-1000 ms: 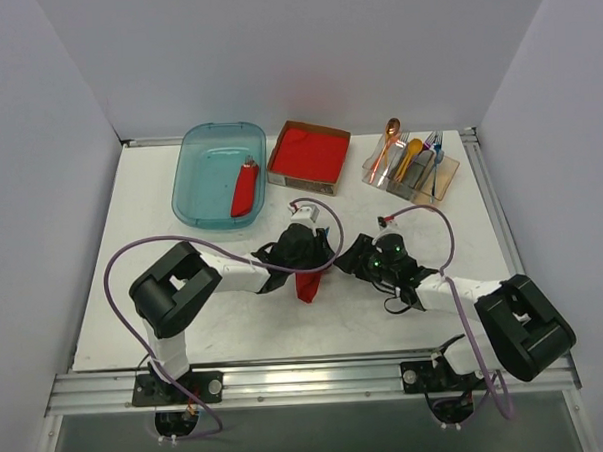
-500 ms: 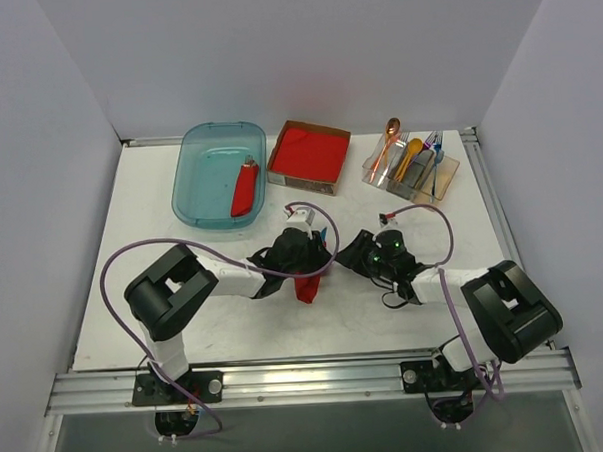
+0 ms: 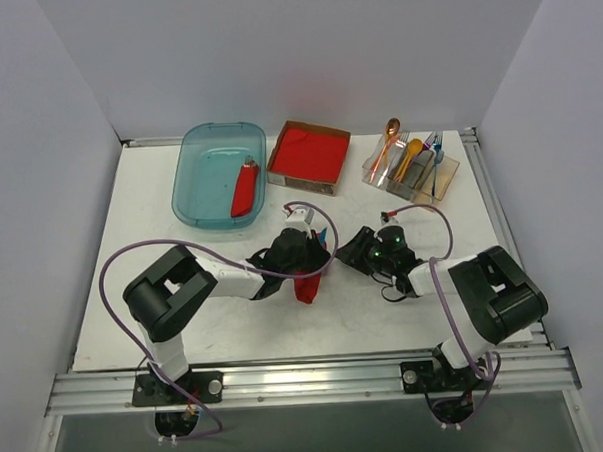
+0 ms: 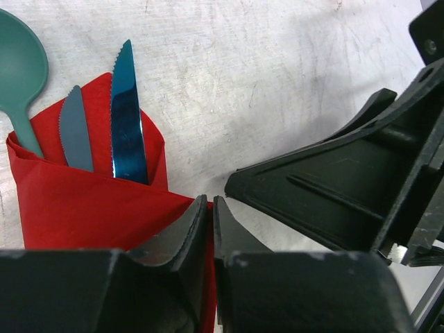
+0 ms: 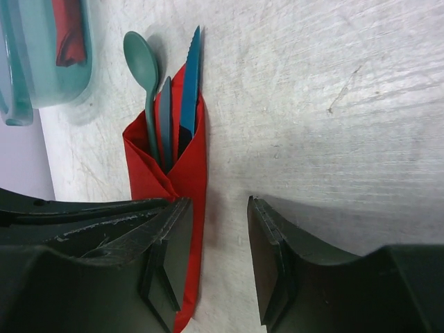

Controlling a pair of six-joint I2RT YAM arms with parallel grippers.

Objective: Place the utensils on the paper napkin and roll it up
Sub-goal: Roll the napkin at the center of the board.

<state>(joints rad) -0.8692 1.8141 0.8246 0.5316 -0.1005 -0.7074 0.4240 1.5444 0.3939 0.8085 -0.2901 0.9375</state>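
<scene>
We see the paper napkin (image 5: 187, 180) bright red, the spoon (image 5: 142, 59) teal, the knife (image 5: 189, 90) glossy blue, a third piece (image 5: 166, 118) duller — perhaps slate grey — and the table (image 5: 312, 104) white, faintly scuffed.

My left gripper (image 4: 209, 201) is low, jaws nearly together, pinching the paper napkin (image 4: 83, 201) edge. My right gripper (image 5: 219, 208) is just to its right, jaws parted. Both arms are folded low, with the wrists angled inward.

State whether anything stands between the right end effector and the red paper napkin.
Nothing visible does. The open right end effector sits right at the edge of the red paper napkin wrapped round the utensils, over bare table.
</scene>
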